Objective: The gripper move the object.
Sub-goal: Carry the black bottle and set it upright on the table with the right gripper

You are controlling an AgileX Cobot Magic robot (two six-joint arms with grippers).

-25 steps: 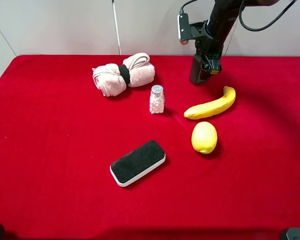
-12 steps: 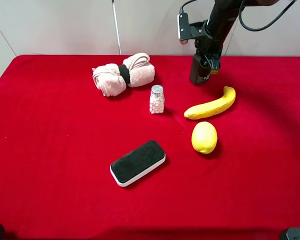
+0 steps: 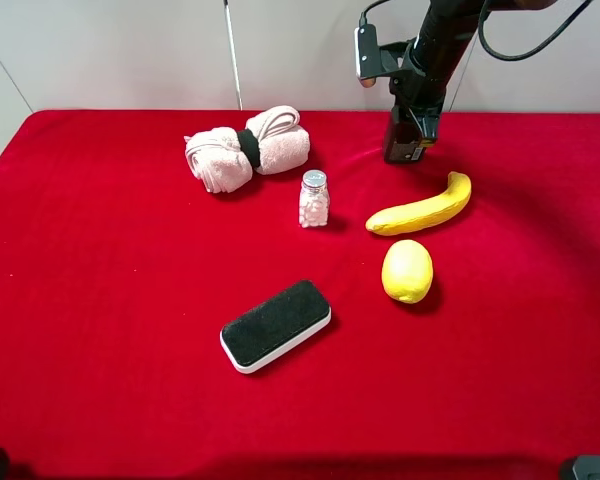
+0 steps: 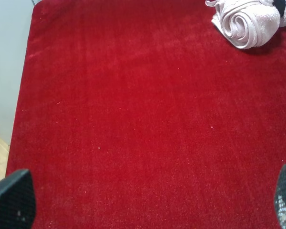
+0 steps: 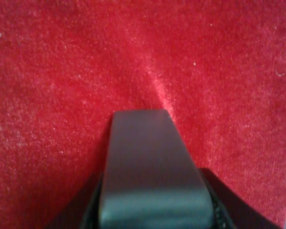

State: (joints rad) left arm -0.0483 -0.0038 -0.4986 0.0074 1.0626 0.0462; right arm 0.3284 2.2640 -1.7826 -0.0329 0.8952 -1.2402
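Dark-grey pump bottle (image 3: 404, 140) stood upright just beyond the banana (image 3: 422, 208), with your right gripper (image 3: 416, 108) clamped tight on its upper part from above, a top grip that I'd judge kept it vertical for the move.

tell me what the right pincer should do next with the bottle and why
Probably lift straight up a little. The right pincer is shut on the dark bottle, whose base looks down at the red cloth, and the banana lies close by, so sliding sideways could snag.
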